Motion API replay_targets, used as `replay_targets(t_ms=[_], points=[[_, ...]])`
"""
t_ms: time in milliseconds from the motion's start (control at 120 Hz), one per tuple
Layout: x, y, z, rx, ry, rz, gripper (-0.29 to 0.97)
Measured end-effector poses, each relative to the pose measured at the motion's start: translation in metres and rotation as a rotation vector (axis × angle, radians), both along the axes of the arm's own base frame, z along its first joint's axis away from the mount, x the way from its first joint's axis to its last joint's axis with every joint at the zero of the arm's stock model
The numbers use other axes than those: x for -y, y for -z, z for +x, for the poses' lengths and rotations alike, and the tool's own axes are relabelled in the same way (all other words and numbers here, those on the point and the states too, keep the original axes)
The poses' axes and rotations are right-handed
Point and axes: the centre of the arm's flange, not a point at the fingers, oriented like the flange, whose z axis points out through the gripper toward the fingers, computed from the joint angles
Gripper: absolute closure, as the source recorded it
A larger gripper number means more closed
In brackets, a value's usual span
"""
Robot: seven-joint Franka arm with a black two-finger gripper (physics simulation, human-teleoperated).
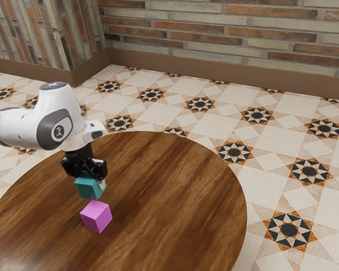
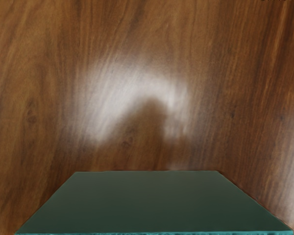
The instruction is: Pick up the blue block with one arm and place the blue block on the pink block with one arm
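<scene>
We have the blue block (image 1: 90, 187) (it renders more teal than blue) clamped between our gripper's (image 1: 91, 176) two black fingers, one on each side of its upper part. It hangs clear of the table (image 1: 175, 192), tilted a little so one corner points down. Directly beneath it sits the pink block (image 1: 96, 216), resting on the wood toward the exterior view's left. The two blocks are very near each other, and we cannot tell whether a sliver of air separates them or whether they touch.

The high grip makes sense to us: with the fingers on the upper half, the block's underside is free to meet the pink top without the fingers striking it first. In the wrist view the dark teal face of the blue block (image 2: 152, 201) lies just under the hand, with bare wood grain and a pale sheen on the table (image 2: 137, 73) beyond it.

We judge the lift done and the placing under way. What remains is to square the tilt, lower, and release.

Our arm (image 1: 39, 121) reaches in from the exterior view's left. A round mark shows on its joint – too small to read – and we find no other lettering, neither on the blocks nor on the patterned floor (image 1: 271, 130) and brick wall (image 1: 226, 28).
</scene>
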Motion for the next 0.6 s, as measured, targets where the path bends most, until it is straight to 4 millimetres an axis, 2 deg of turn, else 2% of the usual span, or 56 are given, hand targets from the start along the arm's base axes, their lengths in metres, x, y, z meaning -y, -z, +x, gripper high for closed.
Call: replay_targets(t_ms=[117, 317, 508, 600], points=[[-0.012, 0.004, -0.004, -0.015, -0.087, 0.001, 0.32], [0.011, 0.003, -0.007, -0.021, -0.112, 0.009, 0.32], [0.009, 0.004, -0.006, 0.004, -0.115, 0.018, 0.32], [0.016, 0.004, -0.004, 0.016, -0.087, 0.021, 0.32]])
